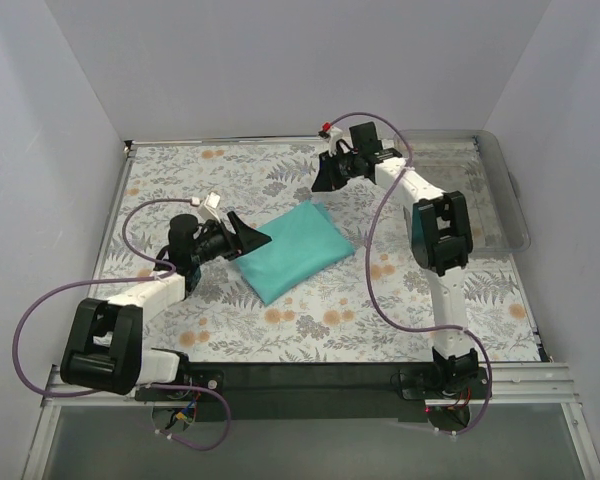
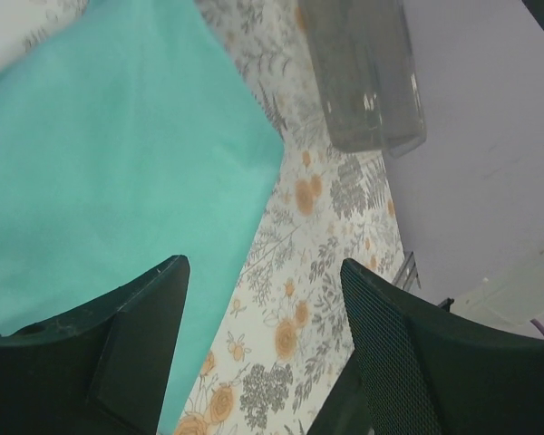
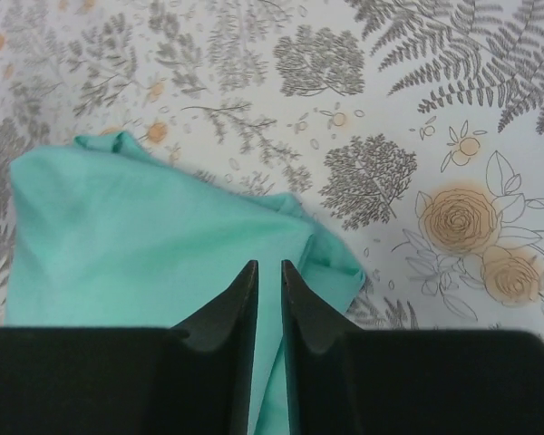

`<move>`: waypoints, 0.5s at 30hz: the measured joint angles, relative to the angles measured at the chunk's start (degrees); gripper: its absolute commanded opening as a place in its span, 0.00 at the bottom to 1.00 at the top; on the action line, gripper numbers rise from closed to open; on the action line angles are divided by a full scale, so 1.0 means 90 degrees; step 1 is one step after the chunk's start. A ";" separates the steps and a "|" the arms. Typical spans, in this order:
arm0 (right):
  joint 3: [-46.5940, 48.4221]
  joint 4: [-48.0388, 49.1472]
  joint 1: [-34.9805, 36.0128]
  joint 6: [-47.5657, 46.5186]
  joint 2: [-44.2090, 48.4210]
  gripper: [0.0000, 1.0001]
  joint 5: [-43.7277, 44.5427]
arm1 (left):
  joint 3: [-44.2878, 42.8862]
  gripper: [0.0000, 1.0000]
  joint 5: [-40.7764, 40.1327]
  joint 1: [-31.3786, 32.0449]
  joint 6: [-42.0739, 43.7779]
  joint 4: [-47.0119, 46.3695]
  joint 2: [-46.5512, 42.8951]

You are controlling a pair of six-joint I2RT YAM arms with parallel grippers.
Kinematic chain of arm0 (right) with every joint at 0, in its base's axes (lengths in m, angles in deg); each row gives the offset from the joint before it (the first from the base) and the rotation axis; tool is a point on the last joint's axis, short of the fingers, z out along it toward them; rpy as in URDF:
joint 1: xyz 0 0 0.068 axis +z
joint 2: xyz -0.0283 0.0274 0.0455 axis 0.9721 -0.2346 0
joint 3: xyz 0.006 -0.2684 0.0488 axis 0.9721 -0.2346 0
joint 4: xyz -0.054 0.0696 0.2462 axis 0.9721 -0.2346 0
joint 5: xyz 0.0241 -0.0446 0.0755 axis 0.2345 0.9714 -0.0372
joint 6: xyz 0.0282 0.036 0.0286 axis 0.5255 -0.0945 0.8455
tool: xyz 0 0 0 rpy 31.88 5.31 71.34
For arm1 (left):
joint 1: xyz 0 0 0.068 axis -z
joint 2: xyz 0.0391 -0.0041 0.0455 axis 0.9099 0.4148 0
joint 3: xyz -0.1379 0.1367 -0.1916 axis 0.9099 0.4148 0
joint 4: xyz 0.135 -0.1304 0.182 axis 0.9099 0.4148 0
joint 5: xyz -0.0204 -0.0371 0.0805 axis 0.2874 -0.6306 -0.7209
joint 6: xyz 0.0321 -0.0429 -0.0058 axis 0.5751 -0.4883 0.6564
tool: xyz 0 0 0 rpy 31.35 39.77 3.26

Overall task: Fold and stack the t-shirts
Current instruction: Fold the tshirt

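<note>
One teal-green t-shirt (image 1: 295, 248) lies folded into a compact slanted rectangle in the middle of the floral table. My left gripper (image 1: 252, 238) hovers at the shirt's left edge, jaws wide apart. In the left wrist view its left finger stands over the cloth (image 2: 100, 154), and bare table shows in the gap of the gripper (image 2: 263, 265). My right gripper (image 1: 326, 180) hovers just beyond the shirt's far corner. In the right wrist view this gripper (image 3: 268, 265) has a narrow slit between its tips, nothing pinched, with the shirt's bunched corner (image 3: 145, 236) below.
A clear plastic bin (image 1: 500, 190) stands along the right side of the table, also showing as the bin (image 2: 367, 82) in the left wrist view. A small white mount sits on the left gripper. White walls close in the table.
</note>
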 measured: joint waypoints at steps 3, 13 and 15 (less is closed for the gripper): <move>-0.0503 -0.0090 0.0000 -0.0583 0.0925 0.21 -0.0216 | -0.0087 0.63 -0.0131 -0.0204 0.0109 0.0087 -0.0272; -0.2475 -0.0619 0.0185 -0.2120 0.2057 0.17 -0.1139 | -0.0085 0.60 -0.0338 -0.0493 0.0005 0.0053 0.0699; -0.2905 -0.0838 0.0255 -0.2242 0.1991 0.16 -0.1132 | -0.0155 0.59 -0.0352 -0.0493 -0.0019 0.0005 0.1027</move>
